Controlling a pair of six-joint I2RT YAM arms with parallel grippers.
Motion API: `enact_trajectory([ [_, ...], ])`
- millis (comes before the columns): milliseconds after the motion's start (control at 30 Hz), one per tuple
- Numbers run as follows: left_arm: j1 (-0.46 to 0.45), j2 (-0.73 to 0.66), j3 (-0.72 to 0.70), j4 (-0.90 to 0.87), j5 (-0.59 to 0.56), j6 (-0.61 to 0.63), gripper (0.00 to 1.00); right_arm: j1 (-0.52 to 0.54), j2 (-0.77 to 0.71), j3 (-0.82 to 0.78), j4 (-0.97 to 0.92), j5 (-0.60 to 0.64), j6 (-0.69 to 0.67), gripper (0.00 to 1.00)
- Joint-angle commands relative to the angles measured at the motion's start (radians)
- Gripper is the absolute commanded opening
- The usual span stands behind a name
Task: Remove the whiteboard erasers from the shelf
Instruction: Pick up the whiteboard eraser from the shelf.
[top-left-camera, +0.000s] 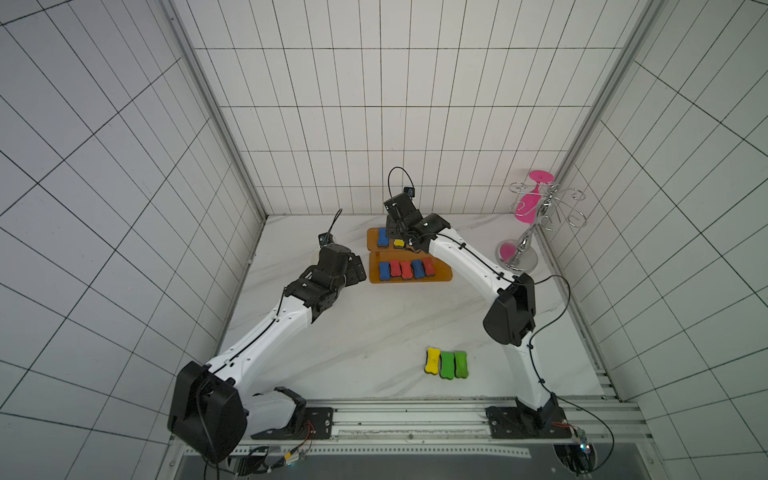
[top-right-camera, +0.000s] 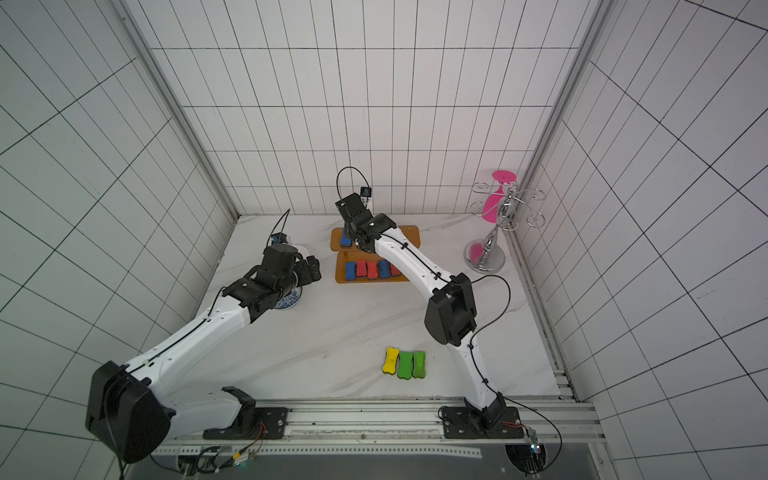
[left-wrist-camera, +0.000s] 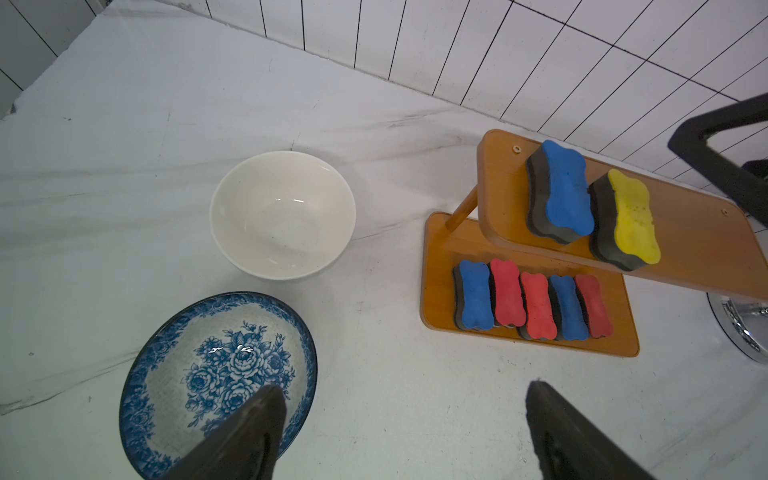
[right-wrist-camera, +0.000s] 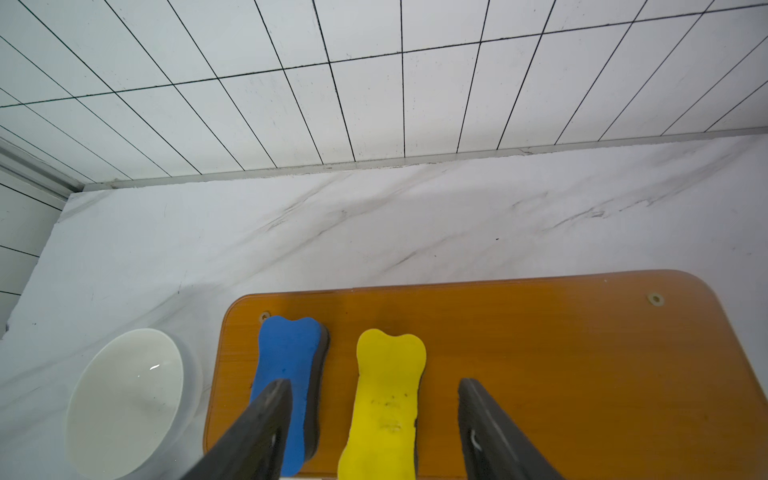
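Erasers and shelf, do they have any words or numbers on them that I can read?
None anywhere. On the top tier, the yellow eraser and blue eraser are plain foam, the shelf is bare wood with screw heads, and the flowered bowl has only a blue pattern.

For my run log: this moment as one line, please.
right gripper: open over yellow eraser, shelf top | left gripper: open | three erasers off shelf

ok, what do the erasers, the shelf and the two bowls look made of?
Erasers: likely foam, matte; finely pitted coloured tops over a dark grey felt-like layer.
Shelf: wood or wood-look laminate, satin; streaky orange-brown grain, screw heads showing.
White bowl: probably glazed ceramic; sharp glossy highlights.
Blue floral bowl: same guess; glints over a printed pattern.
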Motion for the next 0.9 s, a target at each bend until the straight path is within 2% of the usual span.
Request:
enact_trajectory([
  [0,0.004,-0.018,-0.012,0.015,0.001,0.000,0.94,-0.007,0.048,0.020,-0.041,0.052,0.027,0.66],
  [867,0.004,-0.022,-0.014,0.015,-0.001,0.001,0.95,-0.004,0.090,-0.009,-0.070,0.015,0.022,0.63],
])
